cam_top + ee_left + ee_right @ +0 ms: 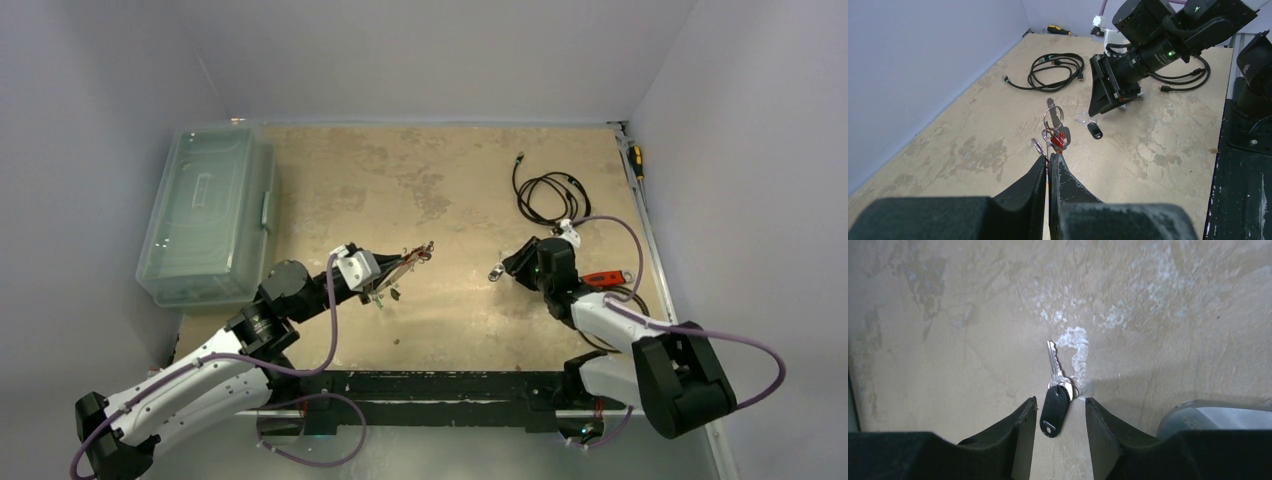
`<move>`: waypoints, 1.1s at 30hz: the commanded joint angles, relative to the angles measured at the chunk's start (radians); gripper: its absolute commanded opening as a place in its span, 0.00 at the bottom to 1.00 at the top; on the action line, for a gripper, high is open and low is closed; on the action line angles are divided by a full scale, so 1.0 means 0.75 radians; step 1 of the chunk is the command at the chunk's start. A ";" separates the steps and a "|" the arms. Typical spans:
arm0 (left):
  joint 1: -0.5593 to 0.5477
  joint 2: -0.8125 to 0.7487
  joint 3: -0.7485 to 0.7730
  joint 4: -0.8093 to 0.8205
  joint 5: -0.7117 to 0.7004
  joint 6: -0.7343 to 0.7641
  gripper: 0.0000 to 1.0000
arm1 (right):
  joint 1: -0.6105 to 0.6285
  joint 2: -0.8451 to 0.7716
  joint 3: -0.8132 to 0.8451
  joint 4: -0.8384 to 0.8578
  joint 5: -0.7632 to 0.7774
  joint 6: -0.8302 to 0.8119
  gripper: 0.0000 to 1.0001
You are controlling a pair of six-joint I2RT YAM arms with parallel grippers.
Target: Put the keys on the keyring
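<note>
Outstretched left arm [190, 385], left gripper [1048, 159] pinched shut on keyring [1053, 131] above table [420, 180]. Low-bent right arm [610, 320], right gripper [1058, 420] parted astride black-headed key [1055, 407]. Table worn beige; walls [400, 60] grey.

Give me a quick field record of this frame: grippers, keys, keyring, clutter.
left gripper: shut, pinching the keyring
keyring: a red key hangs on it
right gripper: open, low over the table, fingers either side of the black key, not gripping
black key: flat on the table, off the ring
clutter: black cable, clear bin, screwdriver in the far right corner
</note>
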 commanded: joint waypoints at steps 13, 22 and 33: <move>0.001 0.009 0.055 0.054 0.006 -0.016 0.00 | -0.003 0.282 0.093 0.157 -0.017 -0.001 0.50; 0.001 0.006 0.055 0.049 -0.004 -0.012 0.00 | -0.003 0.325 0.085 0.123 -0.056 -0.048 0.43; 0.002 0.012 0.055 0.058 0.012 -0.018 0.00 | 0.006 0.157 0.073 -0.098 0.013 -0.041 0.42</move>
